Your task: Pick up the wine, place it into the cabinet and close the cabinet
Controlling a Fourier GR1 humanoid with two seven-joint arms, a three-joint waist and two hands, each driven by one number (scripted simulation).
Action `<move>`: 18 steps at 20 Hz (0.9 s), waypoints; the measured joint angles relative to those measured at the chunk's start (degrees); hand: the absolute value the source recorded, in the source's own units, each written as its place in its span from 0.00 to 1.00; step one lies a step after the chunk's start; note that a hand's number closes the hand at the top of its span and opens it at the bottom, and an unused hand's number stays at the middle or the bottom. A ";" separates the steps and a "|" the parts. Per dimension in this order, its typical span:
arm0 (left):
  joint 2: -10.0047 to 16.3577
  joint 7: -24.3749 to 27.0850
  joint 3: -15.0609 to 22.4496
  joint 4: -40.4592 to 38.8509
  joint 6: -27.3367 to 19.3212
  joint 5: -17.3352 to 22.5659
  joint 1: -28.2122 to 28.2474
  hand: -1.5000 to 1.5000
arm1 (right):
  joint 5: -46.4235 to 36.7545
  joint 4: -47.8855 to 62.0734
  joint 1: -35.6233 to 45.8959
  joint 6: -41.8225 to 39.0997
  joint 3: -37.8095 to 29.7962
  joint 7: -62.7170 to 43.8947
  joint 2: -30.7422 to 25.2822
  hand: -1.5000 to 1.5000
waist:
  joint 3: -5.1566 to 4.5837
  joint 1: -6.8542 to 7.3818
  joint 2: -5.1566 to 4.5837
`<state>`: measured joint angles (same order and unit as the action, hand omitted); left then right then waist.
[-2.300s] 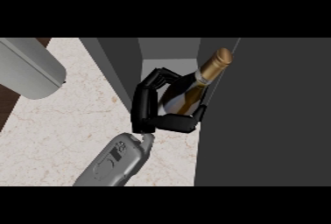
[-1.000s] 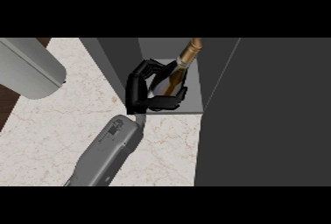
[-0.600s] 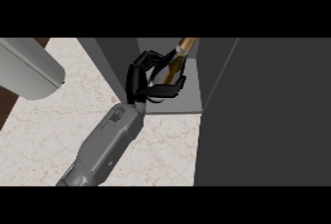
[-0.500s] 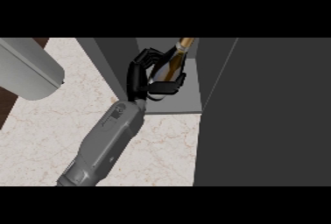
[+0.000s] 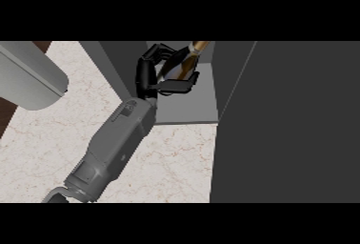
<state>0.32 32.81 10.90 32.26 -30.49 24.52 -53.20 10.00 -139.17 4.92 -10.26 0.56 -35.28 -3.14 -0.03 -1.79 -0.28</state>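
The left hand [image 5: 146, 71], fingers curled round the wine bottle [image 5: 181, 66], holds it tilted over the cabinet shelf [image 5: 190, 107] at top centre. It should stand the bottle upright, seat the base, then release clear of the dark door panel [image 5: 295, 124].

Veined polished marble counter [image 5: 42, 143] – matt grey cabinet [image 5: 188, 108], glossy wine [image 5: 187, 58]

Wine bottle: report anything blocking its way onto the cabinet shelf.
Nothing visible does. The left hand holds the wine bottle inside the open cabinet, over its grey shelf; the dark panel stands aside at the right.
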 measured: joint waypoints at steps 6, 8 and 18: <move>-0.04 4.93 -3.90 -7.78 0.37 -0.12 -4.99 1.00 | 0.21 0.18 -1.54 -0.85 0.19 1.55 0.45 0.00 | 0.02 -0.48 -0.17; 0.12 5.85 -4.73 -9.89 1.10 -0.12 -6.32 1.00 | 0.22 0.17 -1.19 -0.53 0.44 1.17 0.55 0.00 | 0.01 -0.52 -0.19; -0.40 6.87 -10.60 -15.74 5.25 3.70 -9.65 1.00 | 0.37 0.51 0.13 -0.09 1.39 0.43 0.91 0.00 | 0.24 -0.99 -0.11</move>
<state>-0.08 39.68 0.30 16.52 -25.24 28.22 -62.85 10.37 -138.66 5.05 -10.35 1.95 -34.86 -2.23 0.21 -2.79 -0.39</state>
